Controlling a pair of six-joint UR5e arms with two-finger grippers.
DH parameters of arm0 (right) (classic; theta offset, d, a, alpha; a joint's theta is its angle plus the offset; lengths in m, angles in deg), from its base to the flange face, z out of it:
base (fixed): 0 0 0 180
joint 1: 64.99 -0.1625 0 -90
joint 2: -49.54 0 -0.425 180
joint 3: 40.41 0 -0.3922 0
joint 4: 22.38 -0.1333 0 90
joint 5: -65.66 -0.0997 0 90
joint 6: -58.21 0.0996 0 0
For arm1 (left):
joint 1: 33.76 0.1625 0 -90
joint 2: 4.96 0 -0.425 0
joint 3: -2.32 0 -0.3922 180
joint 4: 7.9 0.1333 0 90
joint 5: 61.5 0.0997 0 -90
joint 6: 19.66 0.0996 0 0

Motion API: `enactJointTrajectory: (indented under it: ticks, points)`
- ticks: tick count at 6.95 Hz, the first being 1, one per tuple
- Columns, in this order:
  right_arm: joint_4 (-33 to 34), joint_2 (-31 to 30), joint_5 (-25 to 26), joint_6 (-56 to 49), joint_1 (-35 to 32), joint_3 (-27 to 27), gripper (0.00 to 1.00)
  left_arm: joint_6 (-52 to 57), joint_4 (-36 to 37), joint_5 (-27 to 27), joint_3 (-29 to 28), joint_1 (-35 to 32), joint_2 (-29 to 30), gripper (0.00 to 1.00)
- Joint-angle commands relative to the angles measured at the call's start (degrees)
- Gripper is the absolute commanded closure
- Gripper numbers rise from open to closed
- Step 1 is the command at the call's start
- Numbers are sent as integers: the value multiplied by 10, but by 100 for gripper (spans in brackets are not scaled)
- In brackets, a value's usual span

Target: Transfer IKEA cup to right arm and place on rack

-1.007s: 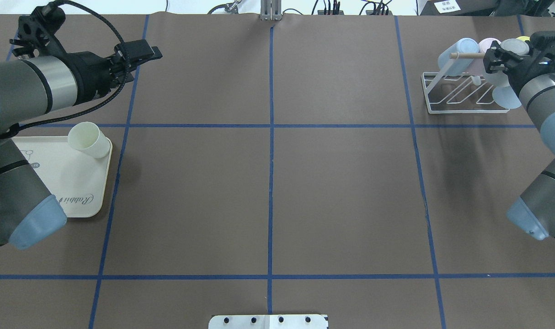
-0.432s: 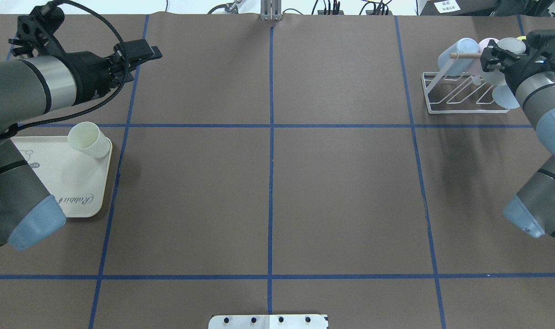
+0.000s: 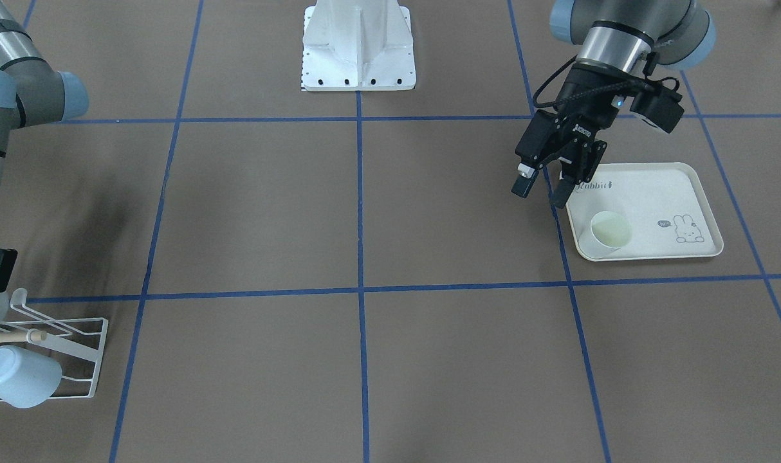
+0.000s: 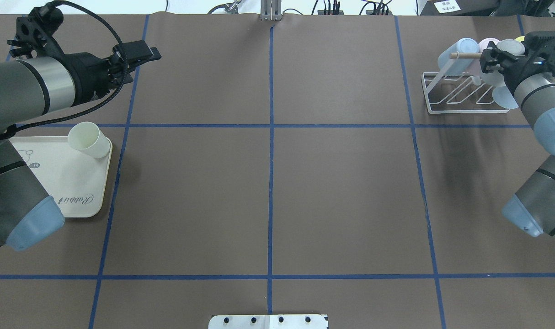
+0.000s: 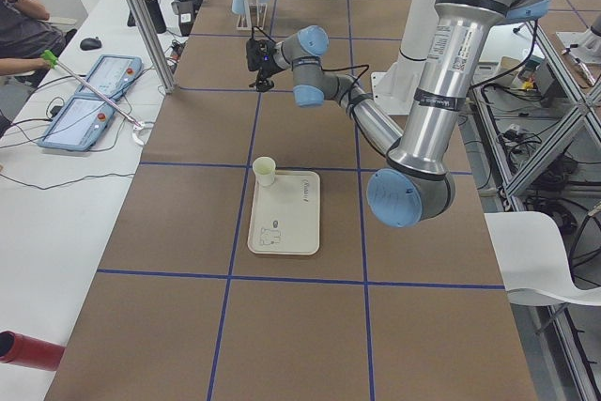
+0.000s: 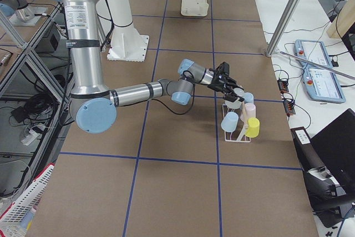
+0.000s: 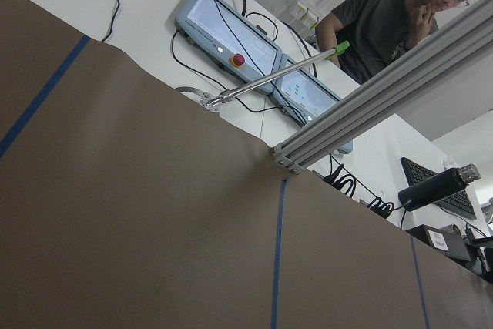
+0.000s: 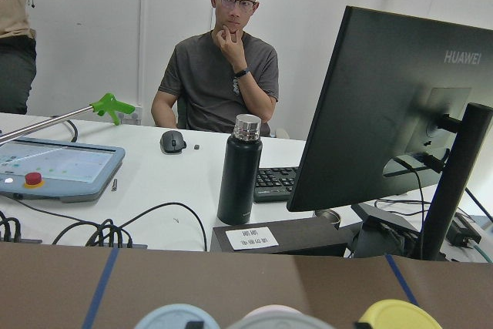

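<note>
Seeing right end effector (image 4: 488, 61) half-hidden at the rack (image 4: 465, 111) (grip unreadable); seeing left end effector (image 3: 540, 193) released, well apart.

A brown-covered desk (image 4: 350, 183) is gridded with blue tape (image 4: 271, 137). Beyond its far edge, a white side table (image 8: 154, 190) holds a monitor (image 8: 370, 105), a keyboard (image 8: 273, 182) and a black bottle (image 8: 239, 169), before a white wall (image 8: 154, 5).

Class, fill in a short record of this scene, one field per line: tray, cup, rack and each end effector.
tray: cream, rabbit print, robot's left side
cup: cream, upright, on a tray corner
rack: white wire, robot's right side, holds pastel cups
left end effector: open, empty, raised clear of the cup
right end effector: at the rack; open or shut unclear
</note>
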Motion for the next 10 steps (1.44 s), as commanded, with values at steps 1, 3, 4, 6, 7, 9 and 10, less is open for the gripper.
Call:
enactJointTrajectory:
  ticks: [1,3,4,6,7,9,10]
  points:
    - [0,1,-1,0,0,5,100,0,0,0,0,0,0,0]
    - [0,5,0,0,0,7,100,0,0,0,0,0,0,0]
    - [0,5,-1,0,0,8,100,0,0,-1,0,0,0,0]
    - [-1,5,-2,1,0,15,100,0,-1,0,0,0,0,0]
    - [-1,4,-2,1,0,16,100,0,-1,-1,0,0,0,0]
    - [-1,2,-2,1,-1,16,100,0,-1,-1,0,0,0,0]
    - [-1,-2,-2,1,-1,17,100,0,-1,-1,1,0,0,0]
